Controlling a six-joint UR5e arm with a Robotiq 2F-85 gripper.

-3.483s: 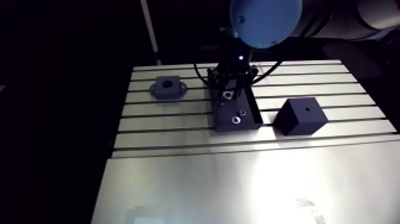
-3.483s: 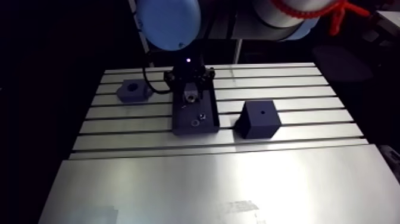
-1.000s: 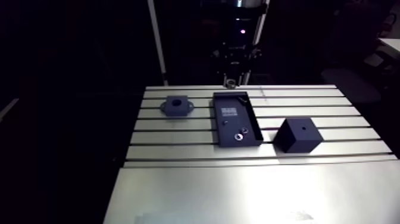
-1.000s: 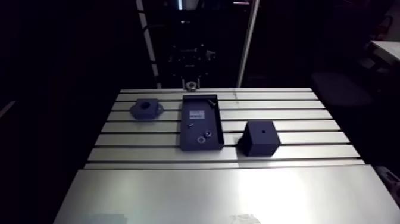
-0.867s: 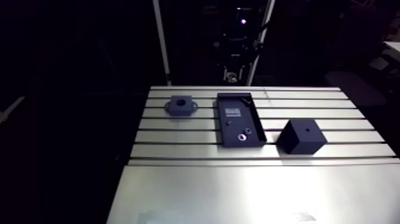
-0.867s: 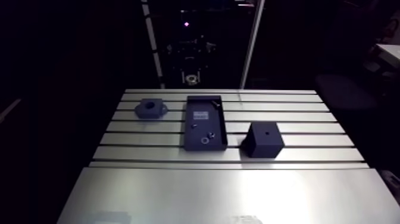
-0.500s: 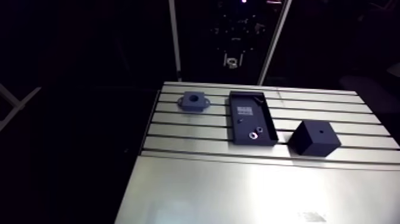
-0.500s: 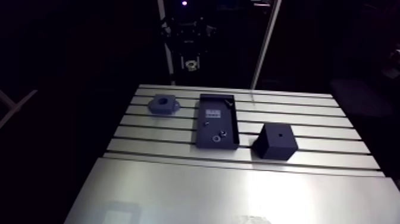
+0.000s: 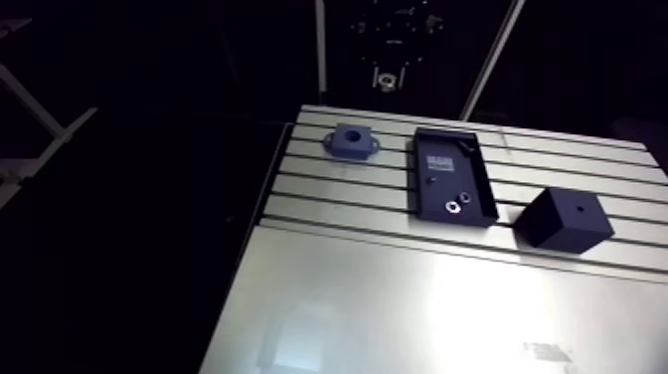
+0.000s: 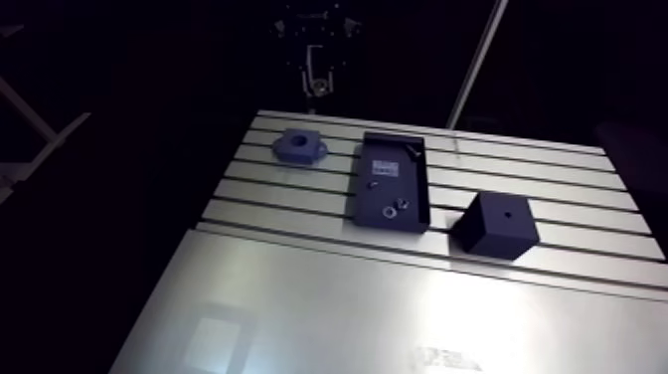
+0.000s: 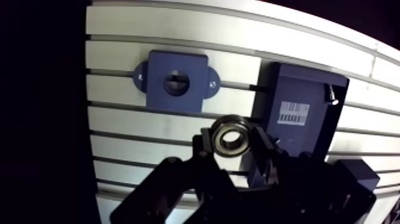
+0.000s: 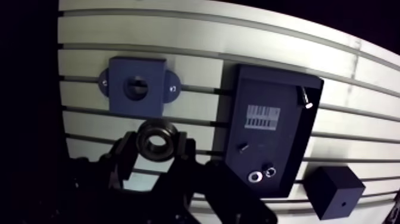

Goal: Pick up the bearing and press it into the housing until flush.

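Currently held: the bearing, a steel ring with a dark bore, its open face turned up to the wrist view.
Gripper state: the gripper is clamped on the ring, one of its fingers against each side of the outer rim, with no gap visible at either contact.
Bearing position: in the air above the table, short of the housing and offset a little toward the tray; it is not over the bore yet.
Housing: a dark blue square block with two screw ears, lying flat on the slotted table, its round bore facing up and empty.
Other things: the tray carries a barcode label and a few small parts (one washer-like ring among them, too small to name surely). A dark cube sits on the far side of the tray from the housing.
Stage, as a judgement: carry under way, with alignment over the bore and the press left to do.
Handling, as a judgement: steel, rigid, dense and smooth, so it could swivel or slip in a two-point pinch if pushed off-axis.
Where to hold: across the outer race, keeping the underside free to enter the bore.
Risk: a tilted entry would likely cock the ring and jam it before it sits flush.
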